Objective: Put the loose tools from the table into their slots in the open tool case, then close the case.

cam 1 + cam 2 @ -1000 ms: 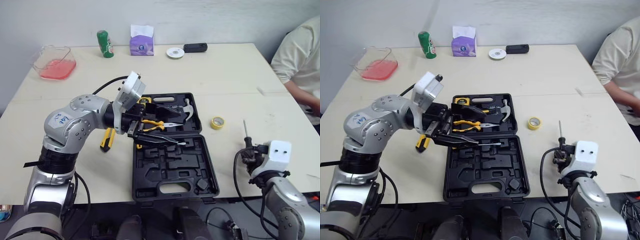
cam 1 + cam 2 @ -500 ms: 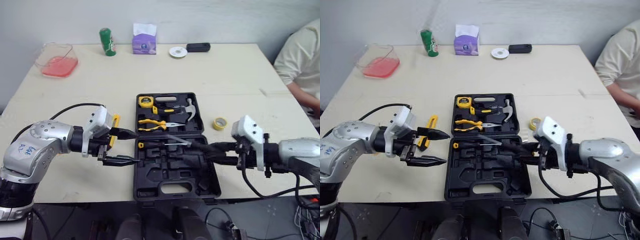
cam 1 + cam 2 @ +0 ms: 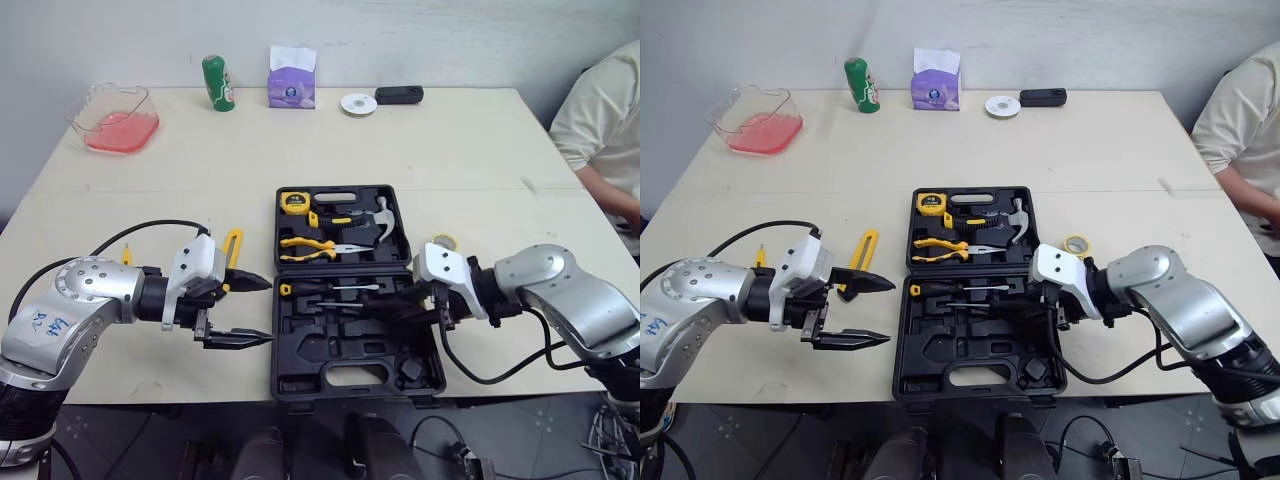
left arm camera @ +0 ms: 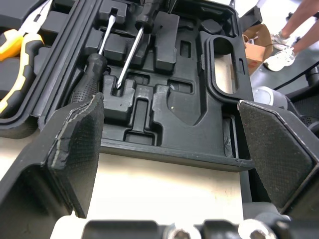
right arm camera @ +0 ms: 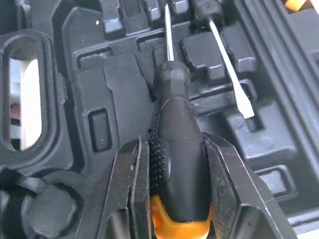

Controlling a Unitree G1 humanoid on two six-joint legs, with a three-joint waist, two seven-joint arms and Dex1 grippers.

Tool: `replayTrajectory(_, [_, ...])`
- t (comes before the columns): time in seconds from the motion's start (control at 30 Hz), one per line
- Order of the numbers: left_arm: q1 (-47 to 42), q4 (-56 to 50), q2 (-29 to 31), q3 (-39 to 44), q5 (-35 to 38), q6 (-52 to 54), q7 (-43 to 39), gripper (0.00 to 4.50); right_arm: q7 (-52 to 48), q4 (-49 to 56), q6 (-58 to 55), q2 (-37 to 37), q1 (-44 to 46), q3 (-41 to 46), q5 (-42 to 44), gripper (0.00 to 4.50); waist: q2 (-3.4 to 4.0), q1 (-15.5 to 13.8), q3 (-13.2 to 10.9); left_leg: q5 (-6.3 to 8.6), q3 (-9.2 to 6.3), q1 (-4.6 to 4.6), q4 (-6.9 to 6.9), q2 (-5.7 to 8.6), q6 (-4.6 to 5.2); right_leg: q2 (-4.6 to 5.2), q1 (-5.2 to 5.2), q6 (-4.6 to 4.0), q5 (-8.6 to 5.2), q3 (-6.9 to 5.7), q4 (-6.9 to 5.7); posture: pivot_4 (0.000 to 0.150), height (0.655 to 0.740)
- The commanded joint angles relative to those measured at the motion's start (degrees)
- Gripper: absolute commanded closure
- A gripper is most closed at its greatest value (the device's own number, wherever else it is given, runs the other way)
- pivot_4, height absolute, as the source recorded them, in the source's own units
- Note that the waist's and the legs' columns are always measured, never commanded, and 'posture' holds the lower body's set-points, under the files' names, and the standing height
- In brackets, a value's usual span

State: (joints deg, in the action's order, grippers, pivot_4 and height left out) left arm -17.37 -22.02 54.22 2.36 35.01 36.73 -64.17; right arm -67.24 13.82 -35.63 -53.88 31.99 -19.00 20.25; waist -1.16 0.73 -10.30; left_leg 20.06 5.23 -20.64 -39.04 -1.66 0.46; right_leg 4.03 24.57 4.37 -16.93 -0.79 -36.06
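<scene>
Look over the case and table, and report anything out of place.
A yellow tool lies loose on the table left of the tool case, a tape roll right of it. The right gripper is shut on a screwdriver over the near tray, not let go.

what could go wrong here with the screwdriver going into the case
The screwdriver in the right gripper hangs close beside the second screwdriver already lying in the case; lowered off line, it may miss its slot or knock that one loose. The open left gripper sits near the case's edge and could nudge it.
</scene>
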Motion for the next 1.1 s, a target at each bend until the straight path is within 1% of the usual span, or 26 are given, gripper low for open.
replayTrajectory(0.03, [-1.2, -1.2, -0.4, 1.0, 0.0, -0.8, 0.5, 0.0, -0.1, -1.2, 1.4, 1.3, 1.6, -0.1, -2.5, 3.46, 0.0, 0.0, 0.0, 0.0, 0.0, 0.0, 0.0, 0.0, 0.0, 0.0, 0.0, 0.0, 0.0, -0.01, 0.0, 0.15, 0.74])
replayTrajectory(0.1, [-1.9, -0.8, -1.2, 0.8, 0.1, -0.7, 1.2, 0.0, 0.0, -2.2, 1.5, 2.1, 2.2, 0.3, -3.1, 3.46, 0.0, 0.0, 0.0, 0.0, -0.01, 0.0, 0.0, 0.0, -0.01, 0.0, 0.01, 0.0, 0.0, -0.02, -0.01, 0.15, 0.74])
replayTrajectory(0.17, [-2.4, -0.7, -1.9, 0.7, 0.7, -0.3, 1.3, 0.0, 0.2, -2.9, 1.9, 2.6, 2.8, 0.7, -3.7, 2.43, 0.0, 0.0, 0.0, 0.0, 0.0, 0.0, 0.0, 0.0, -0.01, 0.0, 0.01, 0.0, 0.0, -0.02, -0.01, 0.15, 0.74])
replayTrajectory(0.23, [-2.7, -0.7, -2.3, 0.4, 0.8, -0.1, 1.3, 0.0, -0.3, -2.8, 2.7, 2.3, 2.9, 1.3, -4.1, 1.62, 0.0, 0.0, 0.0, 0.0, 0.01, -0.01, -0.02, 0.02, -0.01, 0.01, 0.01, 0.0, 0.0, -0.01, -0.03, 0.15, 0.74])
replayTrajectory(0.27, [-2.8, -0.8, -2.5, 0.2, 0.6, -0.2, 1.3, 0.0, -0.1, -2.6, 2.8, 2.4, 2.9, 1.9, -4.2, 1.04, 0.0, 0.0, 0.0, 0.0, 0.01, -0.01, -0.02, 0.01, -0.01, 0.01, 0.01, 0.0, 0.0, -0.02, -0.03, 0.15, 0.74])
replayTrajectory(0.3, [-2.9, -0.8, -2.6, 0.1, 0.5, -0.2, 1.3, 0.0, 0.0, -2.4, 2.7, 2.5, 3.0, 2.6, -3.9, 0.68, 0.0, 0.0, 0.0, 0.01, 0.0, -0.01, -0.01, 0.01, -0.01, 0.0, 0.01, 0.0, 0.0, -0.03, -0.02, 0.15, 0.74])
replayTrajectory(0.33, [-3.0, -0.8, -2.8, 0.1, 0.5, -0.3, 1.3, 0.0, 0.1, -2.0, 2.2, 2.8, 3.0, 3.4, -3.2, 0.11, 0.0, 0.0, 0.0, 0.01, 0.0, -0.01, -0.01, 0.01, -0.02, 0.0, 0.01, 0.0, 0.0, -0.04, -0.02, 0.15, 0.74])
replayTrajectory(0.37, [-3.1, -0.8, -2.9, 0.0, 0.5, -0.2, 1.4, 0.0, 0.0, -1.8, 1.9, 2.9, 3.0, 3.9, -2.7, 0.05, 0.0, 0.0, 0.0, 0.01, 0.0, -0.02, -0.01, 0.01, -0.02, 0.0, 0.01, 0.0, 0.0, -0.04, -0.02, 0.15, 0.74])
replayTrajectory(0.47, [-3.3, -0.6, -3.1, -0.1, 0.7, -0.2, 1.3, 0.0, -0.6, -1.3, 2.6, 4.2, 2.3, 5.6, -0.9, 0.05, 0.0, 0.0, 0.0, 0.01, 0.0, -0.02, -0.02, 0.01, -0.01, 0.0, 0.0, 0.0, 0.0, -0.04, -0.02, 0.15, 0.74])
replayTrajectory(0.53, [-3.5, -0.4, -3.4, -0.3, 0.7, -0.3, 1.2, 0.0, 0.1, -1.4, 3.8, 6.8, 1.4, 7.2, 0.7, 0.05, 0.0, 0.1, 0.0, 0.01, 0.0, -0.01, -0.02, 0.0, -0.01, -0.01, 0.01, 0.0, 0.0, -0.04, -0.03, 0.15, 0.74])
replayTrajectory(0.57, [-3.8, -0.2, -3.8, -0.7, 0.6, -0.5, 1.1, 0.0, 1.6, -2.8, 4.8, 10.1, 0.7, 8.4, 1.9, 0.3, 0.0, 0.2, 0.0, 0.01, 0.0, -0.01, -0.02, -0.02, -0.02, -0.03, 0.01, 0.0, 0.0, -0.05, -0.03, 0.15, 0.74])
replayTrajectory(0.63, [-4.3, -0.1, -4.3, -1.2, 0.4, -0.7, 1.0, 0.0, 2.6, -4.9, 7.0, 14.2, -0.4, 9.7, 3.0, 0.84, -0.01, 0.3, 0.0, 0.01, -0.01, -0.01, -0.01, -0.03, -0.03, -0.04, 0.0, 0.0, 0.0, -0.06, -0.04, 0.15, 0.74])
replayTrajectory(0.67, [-4.5, -0.1, -4.6, -1.4, 0.4, -0.8, 0.9, 0.0, 2.5, -6.0, 7.6, 15.3, -1.1, 10.0, 3.1, 1.34, 0.0, 0.4, 0.0, 0.01, -0.01, -0.01, -0.01, -0.03, -0.03, -0.04, 0.0, 0.0, 0.0, -0.06, -0.04, 0.15, 0.74])
replayTrajectory(0.7, [-4.6, 0.0, -4.8, -1.6, 0.3, -0.8, 0.9, 0.0, 2.3, -6.6, 7.8, 15.8, -1.5, 10.2, 3.0, 1.95, 0.0, 0.4, 0.0, 0.01, 0.03, -0.01, -0.02, -0.01, -0.03, -0.04, 0.01, 0.01, 0.0, -0.03, -0.09, 0.15, 0.74])
replayTrajectory(0.73, [-4.8, 0.0, -5.0, -1.8, 0.2, -0.9, 0.9, 0.0, 2.3, -7.1, 7.5, 16.2, -1.8, 10.3, 3.1, 2.34, 0.0, 0.3, 0.0, 0.01, 0.02, -0.02, -0.01, -0.01, -0.03, -0.04, 0.0, 0.01, 0.0, -0.04, -0.19, 0.15, 0.74])
replayTrajectory(0.77, [-4.9, 0.0, -5.1, -1.9, 0.1, -0.9, 0.9, 0.0, 2.3, -7.5, 7.2, 16.4, -1.9, 10.4, 3.1, 2.86, 0.0, 0.3, 0.0, 0.01, 0.01, -0.03, -0.02, 0.01, -0.03, -0.02, 0.01, 0.01, 0.01, -0.05, -0.3, 0.15, 0.74])
replayTrajectory(0.8, [-5.1, 0.1, -5.3, -2.0, 0.0, -0.9, 0.9, 0.0, 2.4, -8.0, 7.6, 16.6, -2.2, 9.9, 2.5, 3.28, 0.0, 0.3, 0.0, 0.02, 0.02, -0.04, -0.05, 0.02, -0.01, 0.0, 0.01, 0.02, 0.01, -0.04, -0.31, 0.15, 0.74])
replayTrajectory(0.83, [-5.3, 0.1, -5.4, -2.2, 0.0, -0.9, 1.0, 0.0, 2.3, -8.4, 8.1, 16.6, -2.6, 9.2, 1.8, 3.88, 0.0, 0.3, 0.0, 0.02, 0.02, -0.05, -0.06, 0.04, 0.01, 0.03, 0.01, 0.03, 0.01, -0.04, -0.32, 0.15, 0.74])
replayTrajectory(0.87, [-5.4, 0.1, -5.5, -2.2, 0.0, -0.9, 1.0, 0.0, 2.3, -8.7, 8.5, 16.6, -2.8, 8.8, 1.3, 4.37, 0.0, 0.3, 0.0, 0.03, 0.02, -0.05, -0.08, 0.04, 0.02, 0.03, 0.0, 0.03, 0.02, -0.04, -0.32, 0.15, 0.74])
replayTrajectory(0.9, [-5.7, 0.1, -5.7, -2.4, 0.0, -0.8, 1.1, 0.0, 2.2, -8.8, 8.4, 16.5, -3.1, 8.0, 0.6, 4.45, 0.0, 0.4, 0.0, 0.03, 0.02, -0.05, -0.09, 0.05, 0.01, 0.03, 0.0, 0.03, 0.02, -0.04, -0.34, 0.15, 0.74])
replayTrajectory(1.03, [-6.6, 0.3, -6.4, -3.0, -0.2, -0.4, 1.5, 0.0, 1.5, -9.2, 8.4, 15.5, -4.1, 5.5, -2.0, 4.45, 0.0, 0.7, 0.0, 0.02, 0.0, -0.04, -0.08, 0.01, 0.0, -0.01, 0.01, 0.03, 0.02, -0.06, -0.37, 0.15, 0.74])
replayTrajectory(1.1, [-7.4, 0.7, -6.7, -3.5, -0.4, -0.4, 1.7, 0.0, 3.4, -10.4, 6.5, 14.7, -4.0, 3.1, -5.6, 4.45, 0.0, 0.7, 0.0, 0.02, 0.0, -0.03, -0.08, 0.01, 0.0, -0.02, 0.01, 0.03, 0.02, -0.05, -0.38, 0.15, 0.74])
